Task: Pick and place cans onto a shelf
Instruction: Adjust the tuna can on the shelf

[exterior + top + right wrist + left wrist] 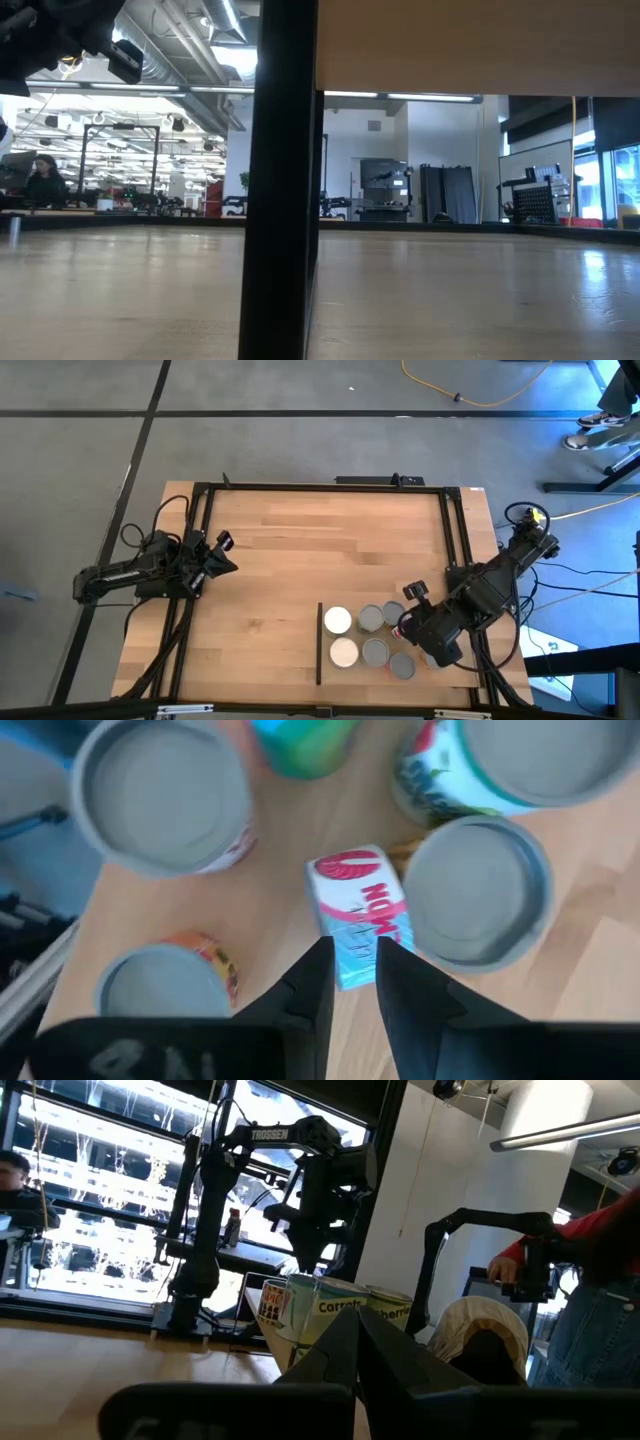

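Several cans stand in a cluster at the table's near right, two white-topped (337,620) (344,652) and the others grey-topped (375,651), just right of the shelf's thin dark strip (319,643). My right gripper (408,626) hangs over the cluster's right side, pointing steeply down, part open above a small can with a pink and light-blue label (360,915). Grey-topped cans (160,795) (480,890) stand around it below. My left gripper (228,556) rests shut at the table's left edge, holding nothing; its wrist view shows the cans (330,1305) far off. My right gripper holds nothing; its two fingers are above the small can's labelled wall (355,965). The fingers come from above, slanting down. The can lies below the fingertips, its label toward the wrist camera, on bare wood between the standing cans.
A black frame (320,487) runs round the tabletop. Bare wood (300,550) fills the table's middle and far part. Cables hang off the right arm's base (530,520). A person in a red sleeve (600,1230) stands beyond the table's right side.
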Controlling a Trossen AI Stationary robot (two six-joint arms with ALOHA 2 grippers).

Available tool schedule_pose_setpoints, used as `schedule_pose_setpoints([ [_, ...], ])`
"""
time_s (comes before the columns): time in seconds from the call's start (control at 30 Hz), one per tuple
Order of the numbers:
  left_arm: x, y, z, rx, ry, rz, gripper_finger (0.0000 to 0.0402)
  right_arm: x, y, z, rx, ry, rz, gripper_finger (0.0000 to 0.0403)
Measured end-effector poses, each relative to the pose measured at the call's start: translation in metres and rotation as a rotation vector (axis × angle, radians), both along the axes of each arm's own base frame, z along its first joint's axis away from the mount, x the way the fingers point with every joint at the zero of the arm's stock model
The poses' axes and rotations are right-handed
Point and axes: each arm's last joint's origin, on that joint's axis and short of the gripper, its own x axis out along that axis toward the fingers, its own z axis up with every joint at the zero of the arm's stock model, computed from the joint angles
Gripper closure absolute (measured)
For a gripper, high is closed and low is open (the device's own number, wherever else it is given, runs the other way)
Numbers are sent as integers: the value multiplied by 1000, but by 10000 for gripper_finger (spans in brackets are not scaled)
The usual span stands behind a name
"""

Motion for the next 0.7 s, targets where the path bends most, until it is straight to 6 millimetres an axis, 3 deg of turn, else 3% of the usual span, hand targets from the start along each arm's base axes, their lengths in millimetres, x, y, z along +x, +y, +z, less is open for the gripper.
schedule_pose_setpoints([
  [0.17, 0, 0, 0, 0, 0, 0, 401, -7, 7, 0, 26, 5, -107, 325],
  [0.5, 0, 0, 0, 23, -7, 9, 401, -18, 19, 0, 97, 69, -140, 328],
  [0.7, 0, 0, 0, 22, -7, 11, 401, -19, 20, -1, 158, 111, -305, 328],
])
